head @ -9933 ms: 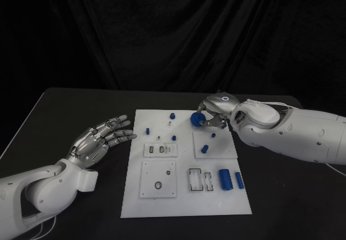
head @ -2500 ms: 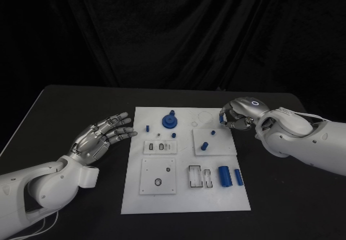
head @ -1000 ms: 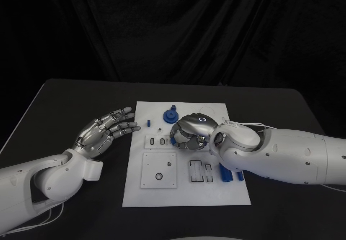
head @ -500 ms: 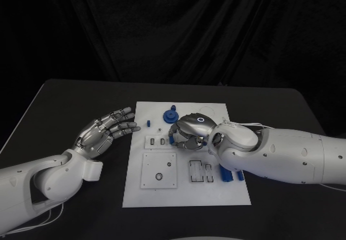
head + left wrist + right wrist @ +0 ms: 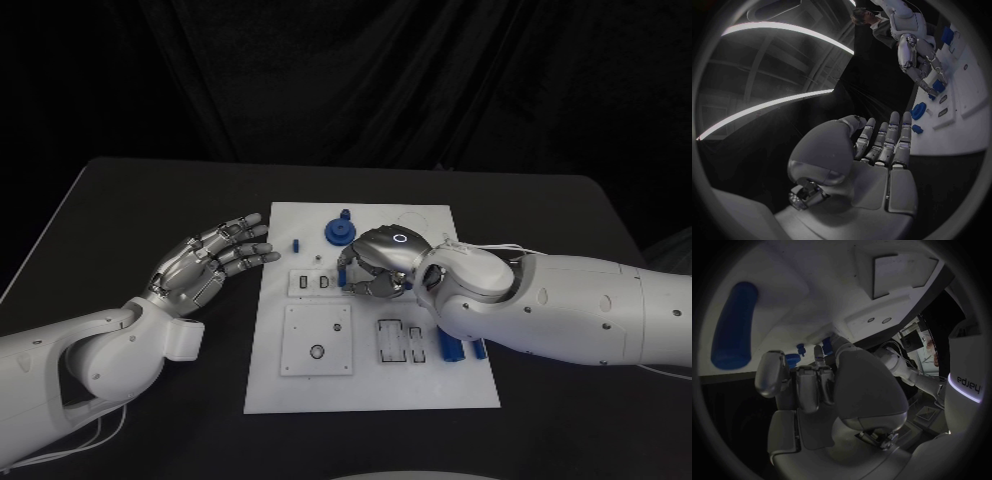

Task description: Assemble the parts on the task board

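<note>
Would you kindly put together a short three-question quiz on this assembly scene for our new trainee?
1. True or false: the left hand lies on the task board.
2. Which hand is over the task board's middle? A) left hand B) right hand C) both
3. Fill in: the blue gear sits near the board's ____ edge, as the robot sees it.

Key
1. False: it hovers beside the board's left edge, fingers spread, holding nothing.
2. B: the right hand is over the board with its fingers curled down; whether it holds a part cannot be told.
3. Far.
</note>
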Motion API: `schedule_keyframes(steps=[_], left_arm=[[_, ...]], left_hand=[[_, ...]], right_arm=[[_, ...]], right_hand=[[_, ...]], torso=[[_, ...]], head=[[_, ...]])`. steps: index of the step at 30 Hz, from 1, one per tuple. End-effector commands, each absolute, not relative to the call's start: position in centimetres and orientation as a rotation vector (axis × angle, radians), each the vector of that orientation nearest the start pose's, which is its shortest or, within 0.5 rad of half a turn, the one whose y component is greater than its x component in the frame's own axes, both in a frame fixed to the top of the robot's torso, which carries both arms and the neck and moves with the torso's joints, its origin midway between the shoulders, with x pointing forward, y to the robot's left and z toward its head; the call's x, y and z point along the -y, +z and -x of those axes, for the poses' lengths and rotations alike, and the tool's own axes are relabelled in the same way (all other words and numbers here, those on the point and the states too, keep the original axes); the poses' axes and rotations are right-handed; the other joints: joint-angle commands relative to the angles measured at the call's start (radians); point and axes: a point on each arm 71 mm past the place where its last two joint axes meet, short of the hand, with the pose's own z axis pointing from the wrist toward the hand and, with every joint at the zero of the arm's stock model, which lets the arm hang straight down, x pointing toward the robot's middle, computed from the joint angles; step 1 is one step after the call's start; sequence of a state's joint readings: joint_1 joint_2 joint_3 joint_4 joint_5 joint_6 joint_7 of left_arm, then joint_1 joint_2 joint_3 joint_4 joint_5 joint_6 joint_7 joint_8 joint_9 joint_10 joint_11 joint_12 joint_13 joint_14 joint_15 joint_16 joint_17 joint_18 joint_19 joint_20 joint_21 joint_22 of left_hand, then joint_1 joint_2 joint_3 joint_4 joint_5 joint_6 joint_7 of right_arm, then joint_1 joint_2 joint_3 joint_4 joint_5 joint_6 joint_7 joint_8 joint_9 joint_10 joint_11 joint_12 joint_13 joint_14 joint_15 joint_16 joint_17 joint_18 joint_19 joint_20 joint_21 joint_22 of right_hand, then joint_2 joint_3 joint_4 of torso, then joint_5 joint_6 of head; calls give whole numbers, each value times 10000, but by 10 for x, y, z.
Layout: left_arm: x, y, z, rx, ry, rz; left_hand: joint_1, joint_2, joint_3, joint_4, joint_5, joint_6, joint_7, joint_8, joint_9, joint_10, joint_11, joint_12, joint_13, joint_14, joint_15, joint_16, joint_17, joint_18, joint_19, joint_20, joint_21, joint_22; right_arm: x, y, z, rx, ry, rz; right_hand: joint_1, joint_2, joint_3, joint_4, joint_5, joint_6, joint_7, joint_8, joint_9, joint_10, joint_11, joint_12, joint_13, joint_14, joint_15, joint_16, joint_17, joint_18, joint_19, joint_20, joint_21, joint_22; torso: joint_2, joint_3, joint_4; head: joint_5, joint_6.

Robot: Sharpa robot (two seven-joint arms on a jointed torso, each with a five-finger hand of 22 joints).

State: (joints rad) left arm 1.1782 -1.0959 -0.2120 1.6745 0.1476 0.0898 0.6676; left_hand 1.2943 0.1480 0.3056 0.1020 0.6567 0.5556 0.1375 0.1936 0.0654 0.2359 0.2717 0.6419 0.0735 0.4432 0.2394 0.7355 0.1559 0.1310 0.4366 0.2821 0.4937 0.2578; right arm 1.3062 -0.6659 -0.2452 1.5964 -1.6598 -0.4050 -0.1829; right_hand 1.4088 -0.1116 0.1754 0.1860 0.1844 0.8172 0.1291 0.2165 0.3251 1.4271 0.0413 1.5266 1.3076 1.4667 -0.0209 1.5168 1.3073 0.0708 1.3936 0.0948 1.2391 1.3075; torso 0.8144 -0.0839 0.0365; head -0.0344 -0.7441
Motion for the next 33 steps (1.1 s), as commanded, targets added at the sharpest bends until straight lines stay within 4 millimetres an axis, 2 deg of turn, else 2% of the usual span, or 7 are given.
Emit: schedule_keyframes(steps=[1, 13, 20, 23, 27, 30, 33], left_arm=[[-274, -214, -417, -13225, -19407, 12301], [-275, -214, -417, -13200, -19401, 12292], [-274, -214, -418, -13244, -19150, 12038], [-275, -214, -417, -13282, -18858, 11953], [-275, -213, -416, -13451, -18367, 11610], [-275, -213, -416, -13741, -18081, 11099], [-276, -212, -418, -14253, -17567, 10377]], left_hand=[[-88, 20, 50, 7, -31, -20, 84, -46, -2, 22, 60, 34, 10, -63, 22, 34, -13, -166, -72, 22, -38, -15], [-88, 20, 50, 7, -31, -20, 84, -46, -2, 22, 60, 34, 10, -63, 22, 34, -13, -166, -72, 22, -38, -15], [-99, 19, 70, -8, -25, 21, 84, -30, 3, 15, 63, 39, 9, -73, 23, 41, -17, -167, -75, 21, -34, -14], [-79, 31, 136, -69, -1, 75, 105, -2, 13, 32, 89, 64, 15, -76, 19, 66, -19, -158, -33, 16, 10, 6], [-61, 34, 326, -247, -19, 249, 201, 83, 33, 230, 119, 212, 47, -8, -14, 205, -9, -118, 317, -1, 369, 179], [-68, -10, 400, -362, -28, 477, 310, 182, 56, 835, 139, 562, 152, 258, -54, 468, 67, -88, 722, -38, 867, 438], [-256, -42, 415, -247, -157, 679, 390, 260, 61, 1905, 39, 996, 255, 637, -167, 934, 217, -80, 964, -140, 1634, 878]], right_arm=[[97, -196, -448, -15763, 6630, 5114], [96, -193, -447, -15400, 6918, 5079], [98, -188, -442, -14820, 7423, 5022], [101, -185, -439, -14651, 7566, 4980], [109, -176, -434, -14209, 7794, 4867], [114, -170, -432, -13938, 7888, 4793], [125, -163, -429, -13602, 7925, 4639]], right_hand=[[-107, -54, -149, 66, -296, -449, -7, -180, -104, -93, 7, -44, 1341, 665, 48, -53, 2169, 84, -104, -8, -93, 1586], [-134, -88, -259, 148, -562, -750, -31, -272, -217, -103, -7, -42, 1337, 669, 42, -44, 2175, 85, -102, -12, -103, 1588], [-244, -311, -465, 537, -917, -1125, -112, -398, -515, -104, -69, -37, 1332, 680, -12, -26, 2186, 75, -66, -52, -71, 1604], [-324, -437, -547, 843, -1222, -1109, -114, -355, -616, -119, -77, -40, 1317, 677, -19, -31, 2181, 72, -58, -66, -68, 1607], [-415, -510, -606, 1037, -1320, -1098, -103, -328, -681, -152, -71, -51, 1288, 670, -18, -42, 2172, 72, -61, -69, -78, 1606], [-424, -509, -609, 1043, -1322, -1094, -101, -325, -683, -160, -71, -53, 1281, 668, -17, -45, 2169, 73, -63, -69, -82, 1604], [-351, -366, -524, 1027, -1282, -998, -84, -253, -719, -112, -58, -39, 1318, 671, -11, -41, 2172, 61, -37, -64, -40, 1618]], torso=[[4, 5, 1], [7, 1, -2], [5, -2, 1], [1, 1, 4], [-7, 9, -7], [-16, 18, -13], [-60, 30, -11]], head=[[2, -8], [14, -16], [37, 66], [82, 239], [189, 362], [244, 480], [322, 629]])
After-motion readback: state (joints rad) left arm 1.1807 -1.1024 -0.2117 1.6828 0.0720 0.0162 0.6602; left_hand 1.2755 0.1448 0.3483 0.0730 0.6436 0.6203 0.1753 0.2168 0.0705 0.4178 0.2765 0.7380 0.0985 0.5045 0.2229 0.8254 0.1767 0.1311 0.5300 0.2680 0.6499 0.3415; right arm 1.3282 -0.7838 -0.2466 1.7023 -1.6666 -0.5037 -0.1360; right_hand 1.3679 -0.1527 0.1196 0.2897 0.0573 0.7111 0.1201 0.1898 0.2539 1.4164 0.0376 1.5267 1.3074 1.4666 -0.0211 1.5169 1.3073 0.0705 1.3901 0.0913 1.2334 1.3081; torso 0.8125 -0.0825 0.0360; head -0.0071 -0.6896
